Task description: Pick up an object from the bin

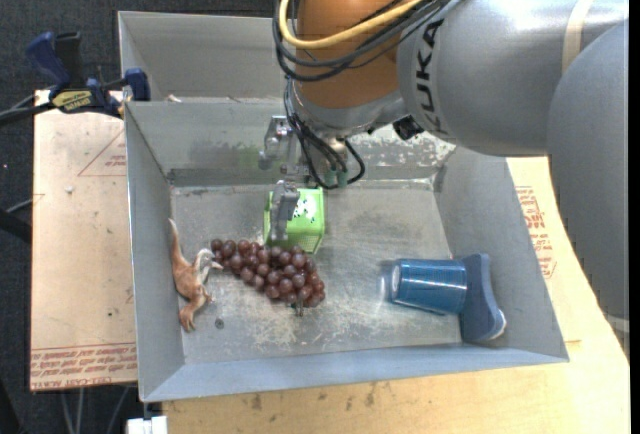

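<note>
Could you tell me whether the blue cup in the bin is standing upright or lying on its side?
On its side: the blue cup lies lengthwise on the bin floor, one round end facing the view's left.

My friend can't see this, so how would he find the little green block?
Look in the grey metal bin, near the middle of its floor, under the robot's tool. A small green block with white patches sits there, right beside a bunch of dark purple grapes. It is the only green, boxy thing there.
</note>
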